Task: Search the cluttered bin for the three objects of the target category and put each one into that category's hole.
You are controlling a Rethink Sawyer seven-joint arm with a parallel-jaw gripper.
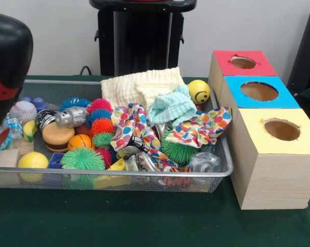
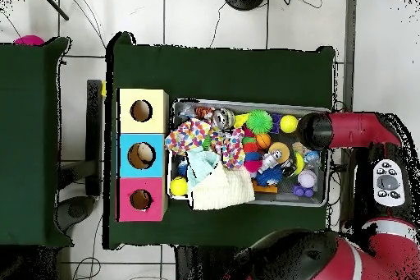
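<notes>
Wire mesh walls the bin (image 1: pixel 144 177), and everything the task wants is somewhere in that heap; nothing marks the target category. My arm (image 1: pixel 8 62) hangs over the bin's end farthest from the boxes, at nine o'clock in the front view. My gripper is hidden beneath the arm in both views; it is spread, but I cannot tell whether it holds anything.

From my arm, the whole pile runs toward three o'clock in the front view. Nearest me sit a baseball (image 1: pixel 23 110), a yellow ball (image 1: pixel 33 160) and a toy burger (image 1: pixel 57 137). Spiky balls cluster mid-bin, among them a green one (image 1: pixel 81 159). Cloths lie beyond: a spotted rag (image 1: pixel 129 121), a mint cloth (image 1: pixel 171 106) and a cream towel (image 1: pixel 139 85), with a smiley ball (image 1: pixel 198 91) at the far corner.

Past the bin at three o'clock stand the red box (image 1: pixel 243 63), blue box (image 1: pixel 260 92) and yellow box (image 1: pixel 280 131), each with a hole on top. Whatever I pick, I judge the carry crosses the bin's full length.
</notes>
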